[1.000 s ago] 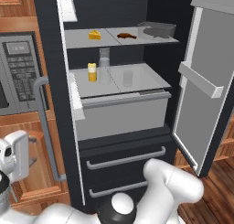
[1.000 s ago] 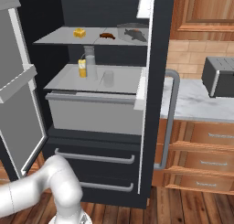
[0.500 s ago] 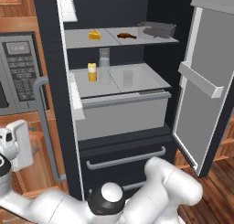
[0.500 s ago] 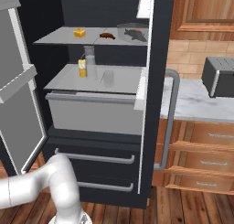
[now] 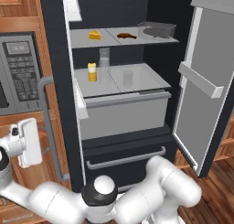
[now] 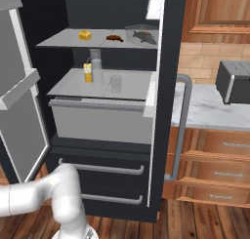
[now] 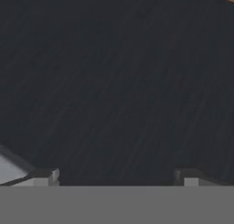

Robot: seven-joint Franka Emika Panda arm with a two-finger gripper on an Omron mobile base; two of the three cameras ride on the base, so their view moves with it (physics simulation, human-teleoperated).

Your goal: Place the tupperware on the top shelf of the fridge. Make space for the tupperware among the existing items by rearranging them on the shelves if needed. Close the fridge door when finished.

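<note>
The small dark-grey plastic tupperware tub (image 5: 157, 30) sits on the tall black fridge's (image 6: 168, 48) light-grey top shelf (image 5: 87, 38); the pincer (image 7: 116, 178), spread apart, faces a dark panel.

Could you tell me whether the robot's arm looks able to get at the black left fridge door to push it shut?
Probably yes: its open fingers face the door's black outer panel closely, beside the long grey bar handle, with nothing between.

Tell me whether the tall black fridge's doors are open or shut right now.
Open. Both doors of the tall black French-door fridge are swung wide, so the flat light-grey top shelf and the small dark-grey rectangular plastic tupperware tub on it show.
</note>
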